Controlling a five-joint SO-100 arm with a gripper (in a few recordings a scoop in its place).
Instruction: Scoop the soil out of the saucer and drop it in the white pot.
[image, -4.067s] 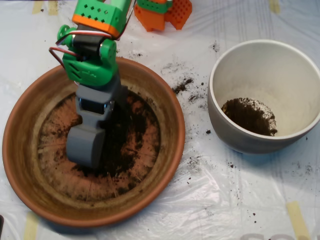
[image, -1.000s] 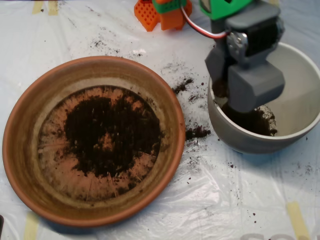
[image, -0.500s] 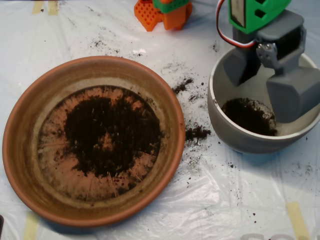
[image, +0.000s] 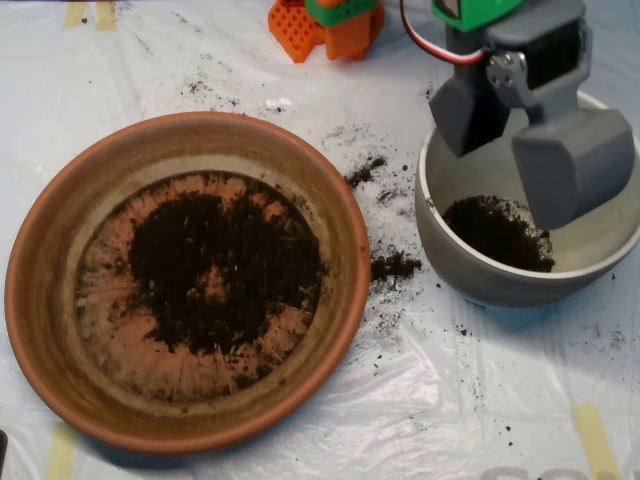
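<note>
grey claw (image: 525, 150) over white pot (image: 450, 255) | halves spread apart, empty | soil (image: 497, 231) beneath

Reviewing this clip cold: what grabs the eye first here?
The big terracotta saucer at left, with dark soil spread over its floor. At right, the grey scoop hangs open over the white pot, which holds a soil heap; crumbs litter the plastic sheet between them.

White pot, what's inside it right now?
The white pot holds a dark mound of soil at its bottom, with bare cream wall around it. The open scoop hangs over the pot and covers its upper and right inner wall, so anything there is hidden.
</note>
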